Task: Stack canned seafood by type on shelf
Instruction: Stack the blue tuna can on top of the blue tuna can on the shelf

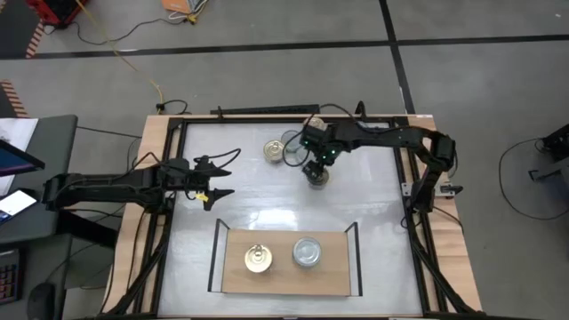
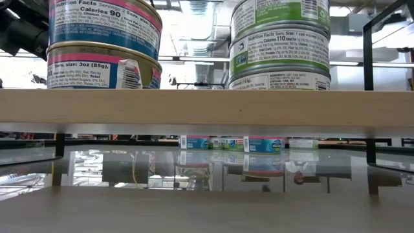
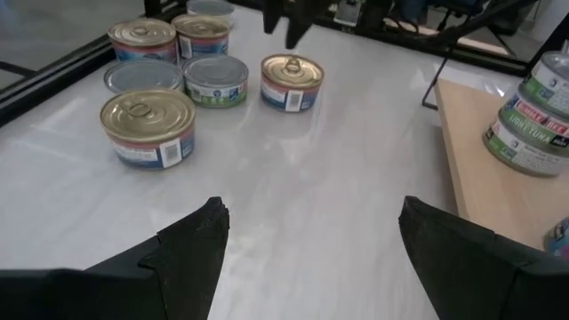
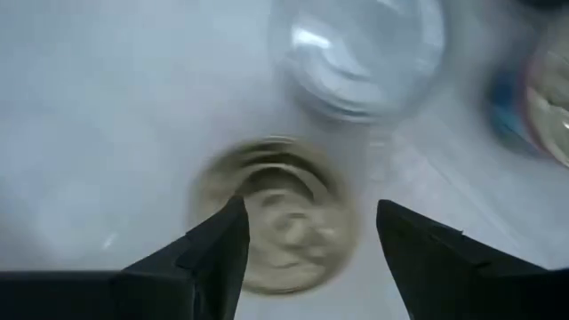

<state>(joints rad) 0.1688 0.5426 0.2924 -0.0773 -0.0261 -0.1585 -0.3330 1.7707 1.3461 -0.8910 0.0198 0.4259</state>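
Note:
On the shelf (image 1: 284,283), a light wooden board near the table's near edge, stand two stacks of cans: gold lids (image 1: 258,259) with blue-pink labels (image 2: 103,45) and silver lids (image 1: 308,252) with green labels (image 2: 278,42). Several loose cans (image 3: 216,80) sit grouped near the far edge (image 1: 276,151). My right gripper (image 1: 317,173) hangs open above one gold-lid can (image 4: 276,227), a finger on either side and clear of it. My left gripper (image 1: 227,173) waits open (image 3: 311,213) at mid-left, over bare table.
Black uprights (image 1: 213,253) stand at both ends of the shelf. A silver-lid can (image 4: 356,53) and another can (image 4: 547,98) lie close to the right gripper. A black frame rail (image 1: 267,114) runs along the far edge. Bare white tabletop (image 1: 267,204) lies between cans and shelf.

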